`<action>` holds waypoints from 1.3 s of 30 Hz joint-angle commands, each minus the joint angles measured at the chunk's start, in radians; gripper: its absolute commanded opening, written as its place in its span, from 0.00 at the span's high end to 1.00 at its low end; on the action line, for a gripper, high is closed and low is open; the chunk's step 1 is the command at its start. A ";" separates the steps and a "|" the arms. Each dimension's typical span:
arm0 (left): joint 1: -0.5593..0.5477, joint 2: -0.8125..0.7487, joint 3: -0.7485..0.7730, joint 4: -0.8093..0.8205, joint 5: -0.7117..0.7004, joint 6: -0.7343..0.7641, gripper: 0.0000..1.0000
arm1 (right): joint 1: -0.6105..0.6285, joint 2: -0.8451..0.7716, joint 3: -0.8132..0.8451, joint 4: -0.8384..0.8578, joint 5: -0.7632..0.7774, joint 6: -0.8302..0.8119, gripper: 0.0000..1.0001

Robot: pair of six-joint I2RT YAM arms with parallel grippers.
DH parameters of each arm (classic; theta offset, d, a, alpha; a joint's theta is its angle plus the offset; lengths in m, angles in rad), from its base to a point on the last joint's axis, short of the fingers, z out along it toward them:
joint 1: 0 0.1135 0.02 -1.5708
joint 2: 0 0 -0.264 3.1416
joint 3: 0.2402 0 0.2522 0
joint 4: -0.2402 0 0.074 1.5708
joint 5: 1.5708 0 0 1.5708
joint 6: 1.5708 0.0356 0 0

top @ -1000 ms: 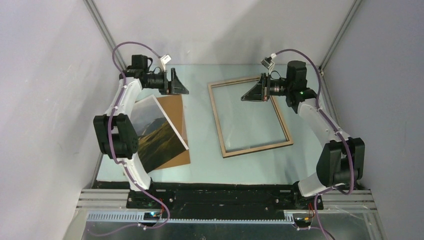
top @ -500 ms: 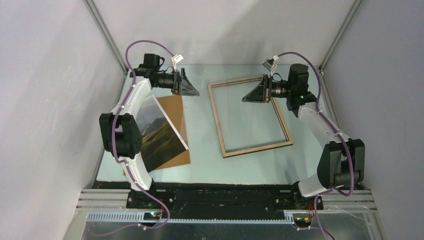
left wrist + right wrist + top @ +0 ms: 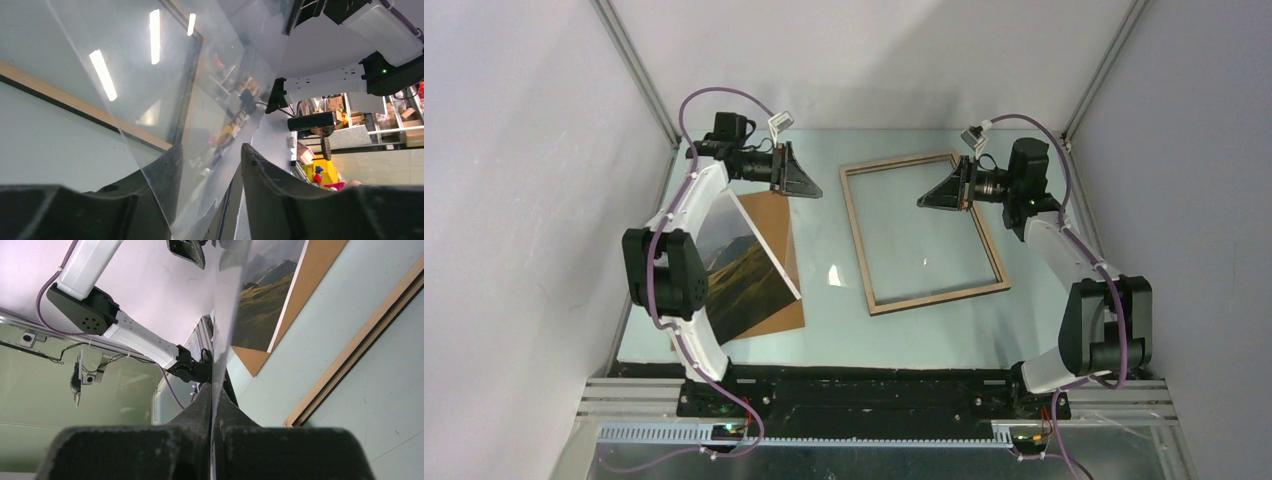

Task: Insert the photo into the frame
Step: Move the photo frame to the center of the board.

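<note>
The photo (image 3: 739, 270) (image 3: 262, 295), mountains and green hills with a white border, lies at the table's left. The frame (image 3: 939, 297) (image 3: 360, 350) lies light-wood side up right of centre. A clear pane (image 3: 165, 90) (image 3: 227, 315) hangs edge-on in the air between the two grippers, barely visible from above. My right gripper (image 3: 922, 201) (image 3: 214, 395) is shut on one edge of it above the frame. My left gripper (image 3: 816, 192) (image 3: 210, 160) straddles the opposite corner, jaws apart: the pane rests against one finger (image 3: 155, 175), with a gap to the other finger (image 3: 270, 175).
A plain brown backing panel (image 3: 776, 215) (image 3: 310, 285) lies under the photo, showing along its far and right sides. Grey walls close in the table on the left, back and right. A bright glint (image 3: 834, 275) shows on the table between photo and frame.
The left gripper moved right to the pane's corner and its jaws have narrowed around it. The right gripper drew slightly right with the pane. A glint appeared on the table.
</note>
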 commanded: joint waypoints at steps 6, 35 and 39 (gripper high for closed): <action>-0.011 -0.071 0.019 0.007 0.072 -0.009 0.66 | 0.003 0.043 -0.008 -0.042 0.006 -0.132 1.00; -0.015 -0.187 -0.080 0.067 -0.124 -0.240 1.00 | -0.205 -0.061 0.007 -0.375 0.371 -0.377 0.01; -0.015 -0.202 -0.093 0.101 -0.136 -0.305 1.00 | -0.212 -0.058 0.033 -0.489 0.634 -0.496 0.06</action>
